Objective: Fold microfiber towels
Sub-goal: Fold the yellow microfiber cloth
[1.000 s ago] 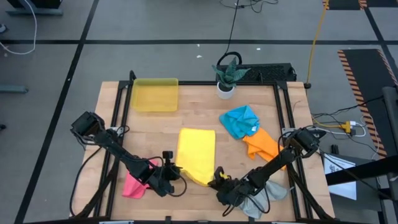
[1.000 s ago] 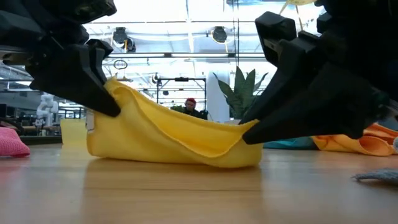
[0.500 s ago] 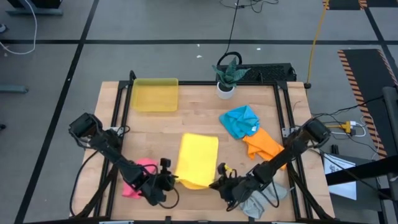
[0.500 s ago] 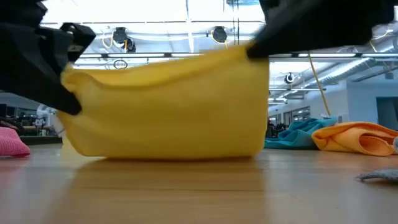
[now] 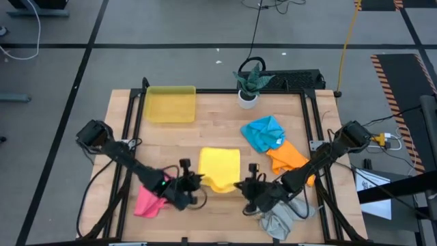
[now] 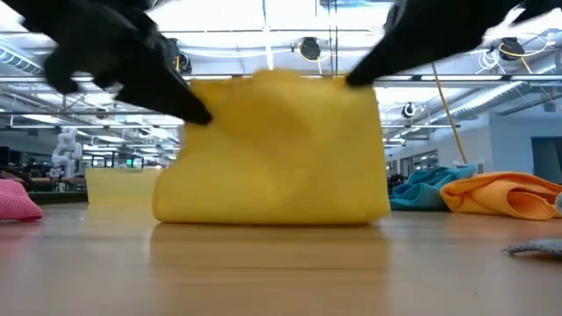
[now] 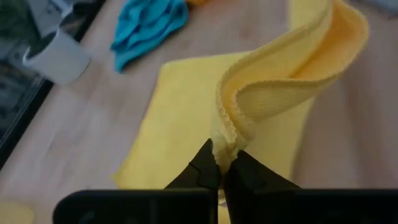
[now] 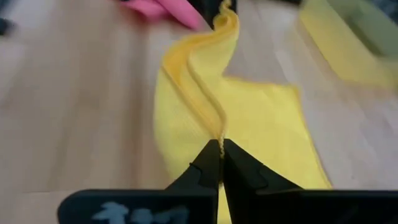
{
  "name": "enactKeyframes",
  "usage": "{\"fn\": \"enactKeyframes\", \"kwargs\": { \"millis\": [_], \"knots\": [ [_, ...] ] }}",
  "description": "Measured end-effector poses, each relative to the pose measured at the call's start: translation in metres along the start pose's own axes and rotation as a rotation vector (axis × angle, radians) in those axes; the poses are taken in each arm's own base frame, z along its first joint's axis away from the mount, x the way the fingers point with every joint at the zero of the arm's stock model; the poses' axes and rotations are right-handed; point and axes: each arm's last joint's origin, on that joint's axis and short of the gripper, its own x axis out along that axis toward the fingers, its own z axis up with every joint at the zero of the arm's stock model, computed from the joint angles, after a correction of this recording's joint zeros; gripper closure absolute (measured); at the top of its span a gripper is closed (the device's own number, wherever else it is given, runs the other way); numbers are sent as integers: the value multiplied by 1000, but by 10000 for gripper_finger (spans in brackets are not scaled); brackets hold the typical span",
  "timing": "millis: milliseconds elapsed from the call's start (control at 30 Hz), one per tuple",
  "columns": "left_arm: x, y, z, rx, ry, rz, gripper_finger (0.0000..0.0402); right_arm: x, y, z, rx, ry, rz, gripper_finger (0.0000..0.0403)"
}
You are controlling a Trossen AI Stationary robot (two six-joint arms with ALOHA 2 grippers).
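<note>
On our left, the left hand (image 5: 194,183) is clamped on one near corner of the yellow towel (image 5: 220,166), which lies mid-table (image 5: 177,137) with its near edge lifted between us. On our right, the right hand (image 5: 243,186) pinches the other corner. We judge the risk is uneven travel: if one hand leads, the fold lands skewed, and the thin pinch could let a corner slip out.
</note>
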Motion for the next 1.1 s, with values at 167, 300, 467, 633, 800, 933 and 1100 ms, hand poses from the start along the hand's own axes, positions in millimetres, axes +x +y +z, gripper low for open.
{"fn": "enactKeyframes", "kwargs": {
  "millis": [167, 300, 467, 633, 800, 933, 1100],
  "knots": [
    [24, 27, 1, -77, 65, 46, 394, 20, -27, -25, 85, 78, -90, 402],
    [35, 39, -8, -100, 116, 70, 397, 33, -45, -35, 139, 76, -138, 402],
    [44, 47, -18, -148, 175, 4, 394, 43, -63, -35, 178, 72, -183, 403],
    [40, 50, -19, -157, 178, 23, 392, 42, -69, -32, 171, 64, -190, 403],
    [34, 55, -15, -181, 166, 23, 391, 30, -73, -20, 201, 13, -175, 403],
    [41, 65, -14, -208, 180, 33, 393, 39, -85, -20, 212, 16, -213, 403],
    [49, 70, -21, -222, 219, 47, 383, 56, -98, -27, 196, 58, -267, 403]
  ]
}}
